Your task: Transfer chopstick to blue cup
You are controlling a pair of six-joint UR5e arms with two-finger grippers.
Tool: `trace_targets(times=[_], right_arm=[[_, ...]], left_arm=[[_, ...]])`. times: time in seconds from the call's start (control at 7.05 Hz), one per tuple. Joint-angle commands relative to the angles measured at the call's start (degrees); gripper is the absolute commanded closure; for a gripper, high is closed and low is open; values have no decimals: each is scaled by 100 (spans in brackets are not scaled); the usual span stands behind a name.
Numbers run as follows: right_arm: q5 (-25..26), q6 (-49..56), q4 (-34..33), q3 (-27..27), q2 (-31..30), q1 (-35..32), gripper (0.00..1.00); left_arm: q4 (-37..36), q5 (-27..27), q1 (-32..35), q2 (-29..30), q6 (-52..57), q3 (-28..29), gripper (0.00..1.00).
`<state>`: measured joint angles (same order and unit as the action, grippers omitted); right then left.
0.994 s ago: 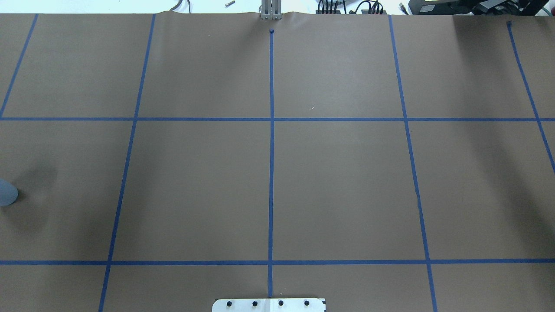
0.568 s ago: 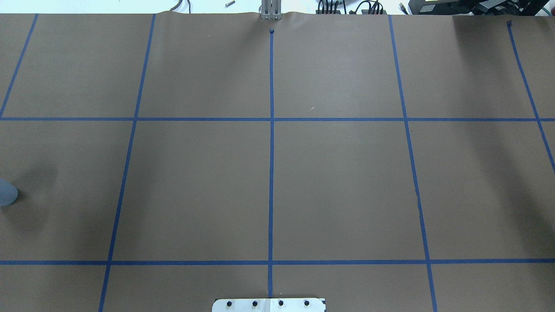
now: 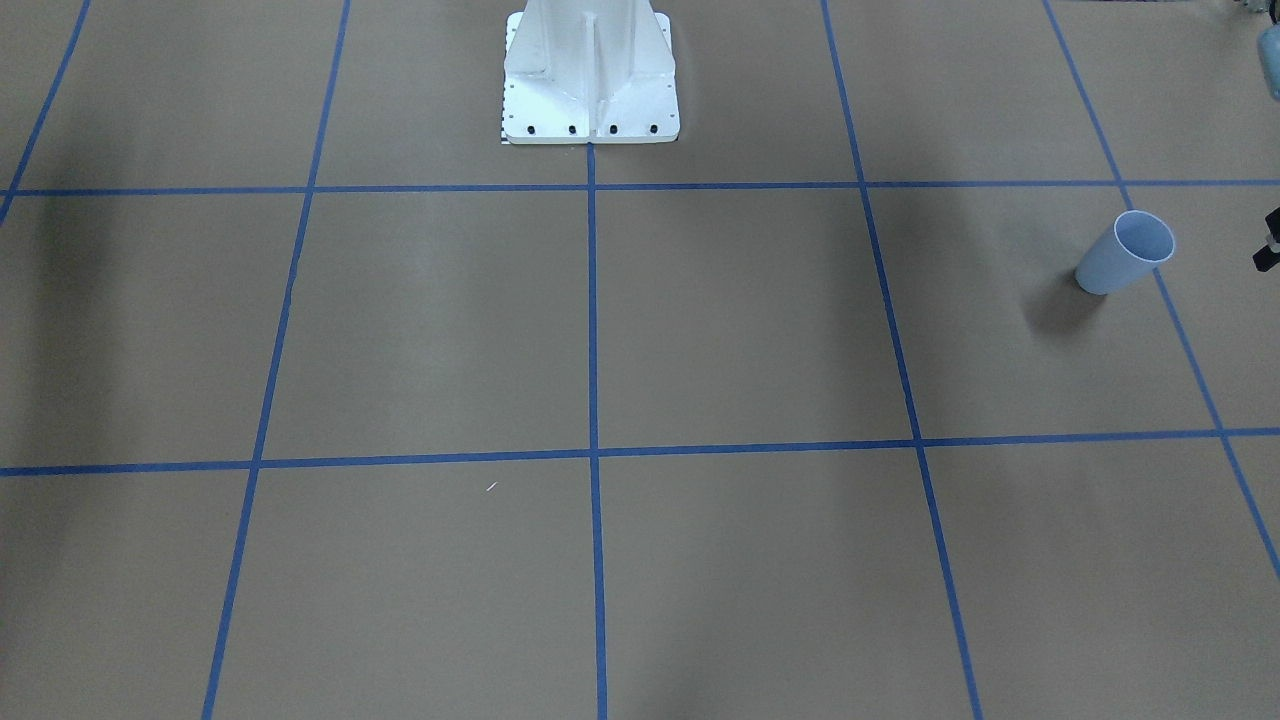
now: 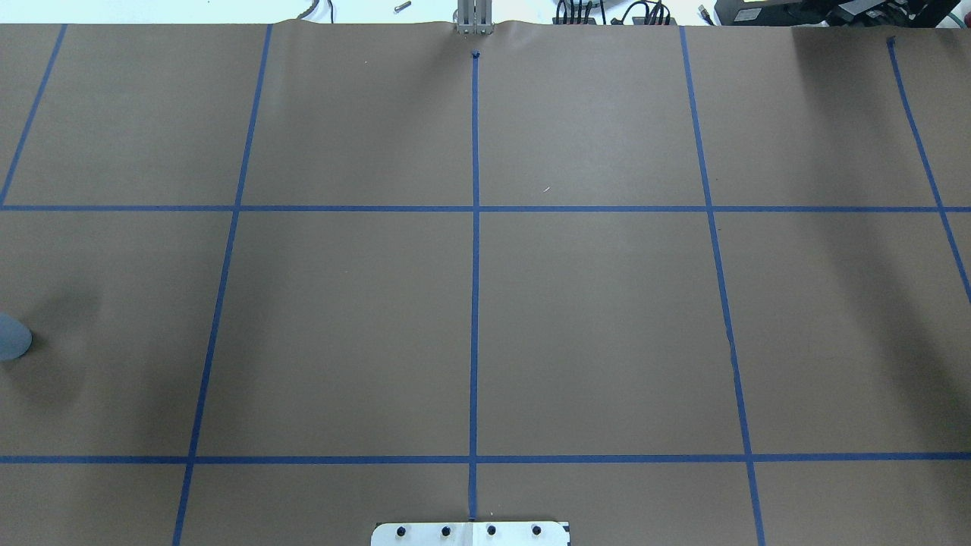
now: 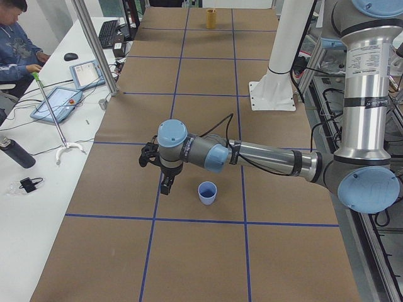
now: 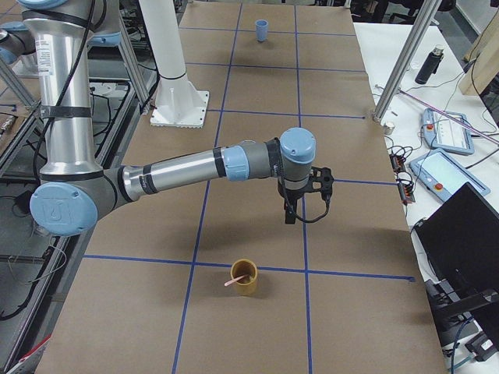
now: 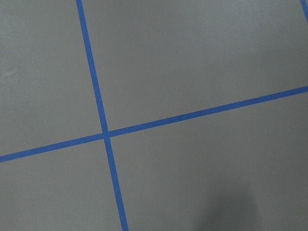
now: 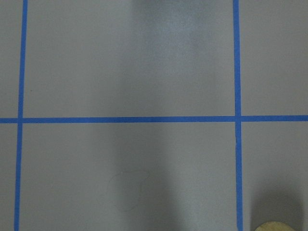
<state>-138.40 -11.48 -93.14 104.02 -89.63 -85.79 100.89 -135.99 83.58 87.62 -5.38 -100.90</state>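
The blue cup (image 3: 1125, 255) stands upright on the brown table, near the left end (image 5: 207, 192), and just shows at the overhead view's left edge (image 4: 11, 338). One pale pink chopstick (image 6: 233, 280) leans inside a tan cup (image 6: 246, 276) at the table's right end. My left gripper (image 5: 165, 186) hangs pointing down beside the blue cup, a short way off on the side away from the robot base. My right gripper (image 6: 289, 216) hangs above the table, apart from the tan cup. Both show only in side views, and both are fully open.
Blue tape lines (image 4: 475, 208) divide the brown paper into squares. The white robot base (image 3: 590, 75) stands at mid table. A person (image 5: 16, 44) sits at a side desk with tablets. The tan cup's rim (image 8: 272, 226) shows in the right wrist view.
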Motion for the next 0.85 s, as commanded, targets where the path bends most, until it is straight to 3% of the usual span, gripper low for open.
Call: trace_targets(times=[0.0, 0.28, 0.71], right_arm=[[59, 67, 575, -75, -378, -8, 0], [15, 67, 613, 39, -591, -43, 0], [15, 372, 586, 154, -1116, -753, 0]], left_arm=[[1, 11, 0, 18, -33, 44, 1], [1, 12, 0, 18, -33, 44, 1], [1, 12, 0, 18, -33, 53, 1]])
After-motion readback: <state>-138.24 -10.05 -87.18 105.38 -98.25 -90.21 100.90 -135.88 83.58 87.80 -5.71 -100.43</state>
